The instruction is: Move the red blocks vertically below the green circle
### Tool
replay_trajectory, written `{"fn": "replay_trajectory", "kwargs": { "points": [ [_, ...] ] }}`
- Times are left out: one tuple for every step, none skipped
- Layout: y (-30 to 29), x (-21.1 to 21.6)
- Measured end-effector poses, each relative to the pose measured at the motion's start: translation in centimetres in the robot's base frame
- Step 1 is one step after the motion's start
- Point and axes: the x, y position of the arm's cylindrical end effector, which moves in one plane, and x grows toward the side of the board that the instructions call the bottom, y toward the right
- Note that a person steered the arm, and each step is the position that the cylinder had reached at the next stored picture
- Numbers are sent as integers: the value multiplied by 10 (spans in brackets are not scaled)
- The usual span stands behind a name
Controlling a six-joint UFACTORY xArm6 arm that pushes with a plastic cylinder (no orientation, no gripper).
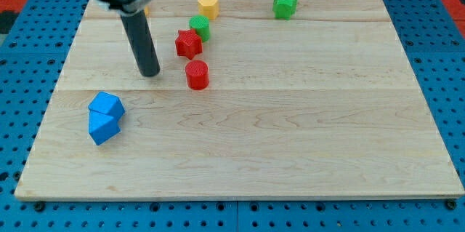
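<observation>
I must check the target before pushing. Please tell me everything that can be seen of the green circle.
The green circle is a short, upright cylinder of matte green, plastic-looking material. It stands on the wooden board near the view's top, left of centre. The red star block sits against its lower left side and appears to touch it. The yellow block lies just above it, appearing to touch it. My tip is lower, to the view's left, not touching it.

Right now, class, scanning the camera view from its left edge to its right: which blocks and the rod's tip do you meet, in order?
Two touching blue blocks → my tip → red star → red cylinder → green star. The green circle and yellow block overlap these sideways, so I leave them out.
</observation>
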Motion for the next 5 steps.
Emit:
{"fn": "replay_trajectory", "kwargs": {
  "points": [
    [-3,-45],
    [35,-44],
    [39,-53],
    [60,-30],
    [38,-9]
  ]
}}
